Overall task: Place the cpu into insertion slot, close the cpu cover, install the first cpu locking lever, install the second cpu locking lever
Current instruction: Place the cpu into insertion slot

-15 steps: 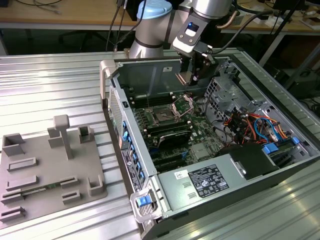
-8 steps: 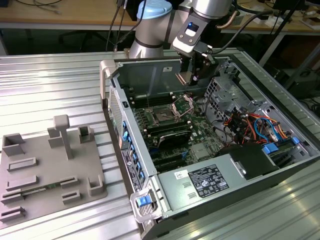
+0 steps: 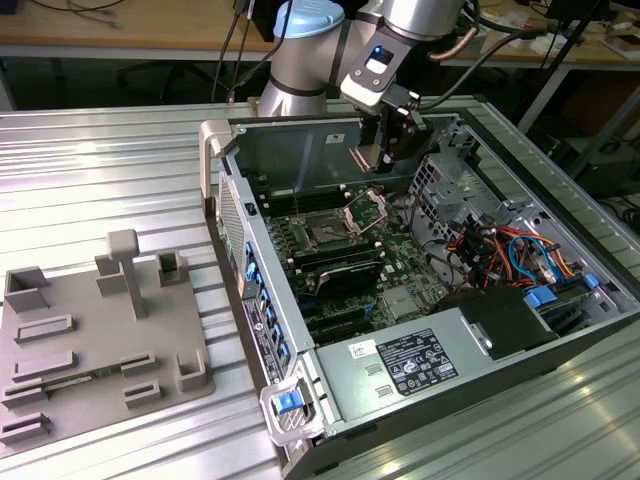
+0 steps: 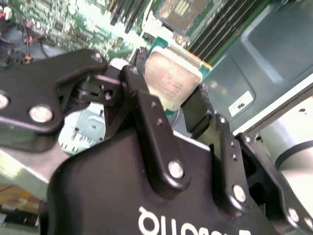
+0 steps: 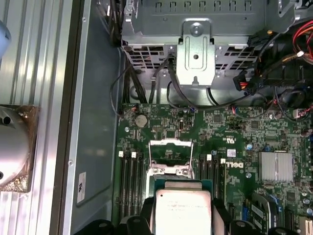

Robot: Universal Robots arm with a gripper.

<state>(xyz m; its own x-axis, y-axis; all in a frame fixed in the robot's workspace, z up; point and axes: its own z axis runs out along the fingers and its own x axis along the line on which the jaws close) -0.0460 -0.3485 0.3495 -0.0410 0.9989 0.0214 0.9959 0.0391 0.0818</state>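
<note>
While the ribbed metal worktop [image 3: 100, 170] carries a grey moulded fixture tray [image 3: 60, 380] on the exterior view's left, an open computer case [image 3: 300, 150] lies on its side to the exterior view's right, its inside facing up. Across the floor of the case lies the green motherboard [image 3: 400, 260], which the first wrist view [image 5: 234, 127] shows with black memory slots [image 5: 132, 171] in rows beside the socket area. From beyond the case's far wall the silver and blue arm [image 3: 410, 20] reaches down into the opening. Its black end effector [image 3: 385, 152] hangs above the board, clear of it, near the far wall. Both wrist views show the two fingers [image 4: 142, 98] closed against opposite edges of the cpu [image 4: 171, 81], which sits between them with its dull metal face toward the cameras. Below, on the board, the cpu cover [image 3: 365, 208] stands swung up on its hinge, a thin silvery frame also seen just beyond the chip in the first wrist view [image 5: 170, 149]. Beside it the insertion slot [image 3: 325, 232] lies uncovered, dark and square, apart from the held cpu [image 5: 183, 210].
</note>
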